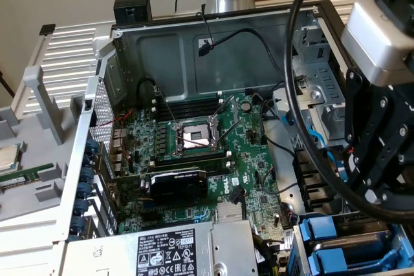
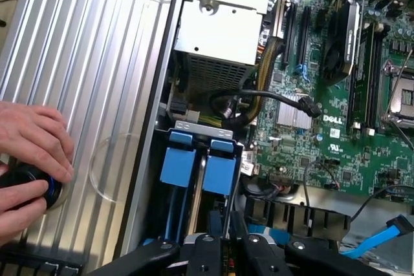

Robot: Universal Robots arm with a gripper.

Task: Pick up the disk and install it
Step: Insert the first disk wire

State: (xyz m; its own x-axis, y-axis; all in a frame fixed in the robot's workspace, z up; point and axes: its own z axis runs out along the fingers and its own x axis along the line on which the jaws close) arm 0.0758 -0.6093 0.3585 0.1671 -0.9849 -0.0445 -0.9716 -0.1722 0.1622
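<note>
— Which step are you on?
— The bay end of the job, I judge. My pincer (image 2: 228, 249) hangs just above the drive bay (image 2: 194, 126), where two blue-railed trays sit, one (image 2: 178, 166) beside the other (image 2: 220, 174), next to the motherboard (image 2: 323, 114).
— Is the disk in your grip?
— I cannot tell whether the pincer is clenched or released, nor whether it grasps anything. No label faces either camera, so I cannot say which tray carries the disk. I take it for one of these two.
— What does a move here call for?
— Staying square to the slot, and keeping off the neighbouring tray and the black cable (image 2: 291, 98) close by. A person's hand (image 2: 35, 137) rests on a knob (image 2: 26, 185) on the ribbed surface (image 2: 97, 50), well apart from the bay.
</note>
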